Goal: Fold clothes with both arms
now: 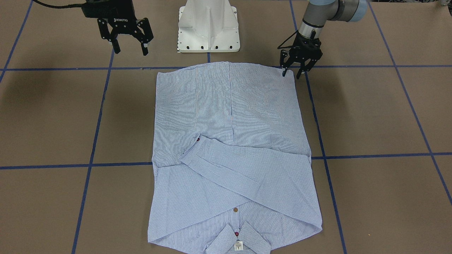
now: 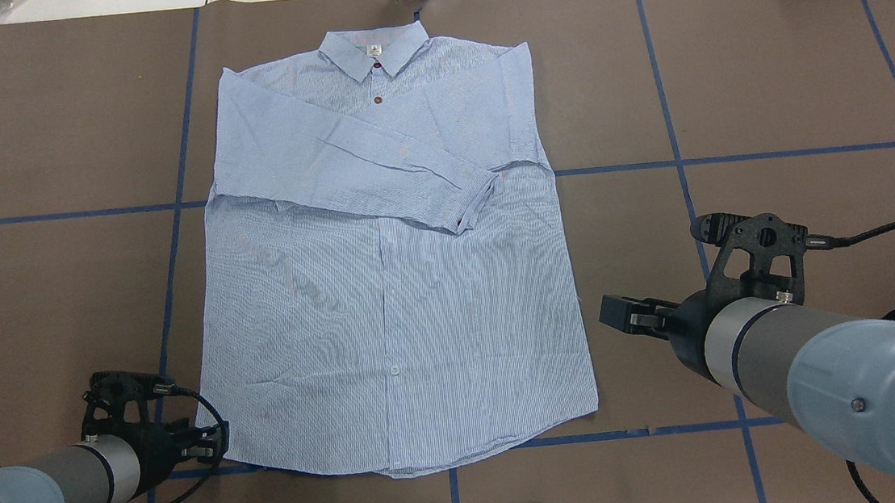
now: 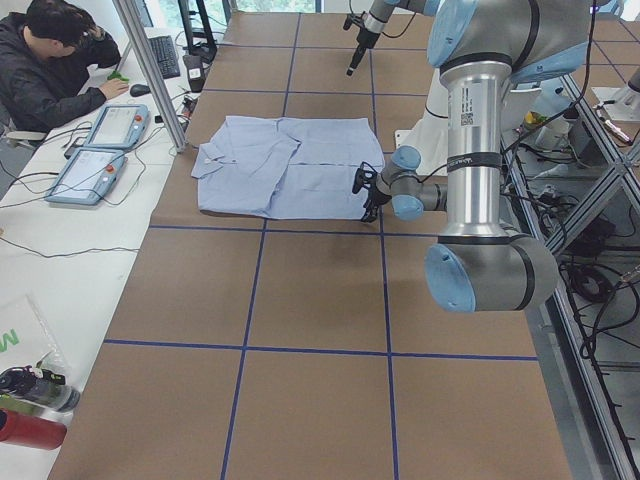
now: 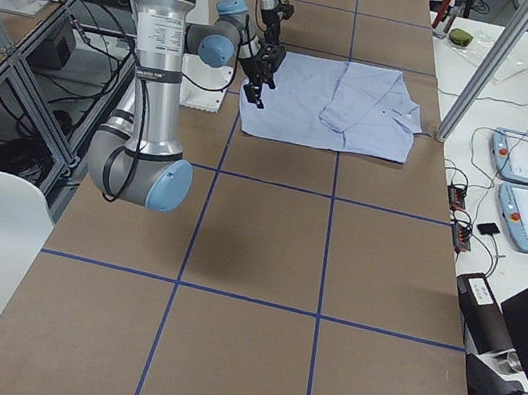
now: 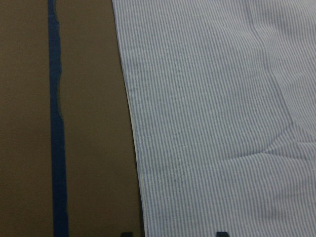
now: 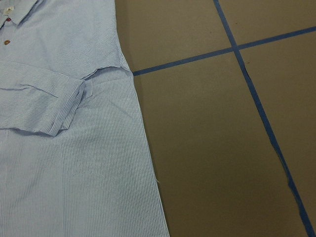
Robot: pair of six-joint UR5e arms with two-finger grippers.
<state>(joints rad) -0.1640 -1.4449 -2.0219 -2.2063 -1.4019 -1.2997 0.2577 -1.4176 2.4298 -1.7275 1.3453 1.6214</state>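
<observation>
Brown table [image 1: 370,113], flat shirt [image 1: 226,106], left hand [image 1: 291,75] and right hand [image 1: 130,52] spread, plain only from front

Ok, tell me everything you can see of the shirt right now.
The shirt is light blue-and-white finely striped cloth, long-sleeved, lying flat, front up and buttoned, on the brown table, collar away from the robot, hem toward it. One sleeve is folded diagonally across the chest, cuff on top. The left gripper, jaws open, hangs at a hem corner; contact is unclear.
</observation>
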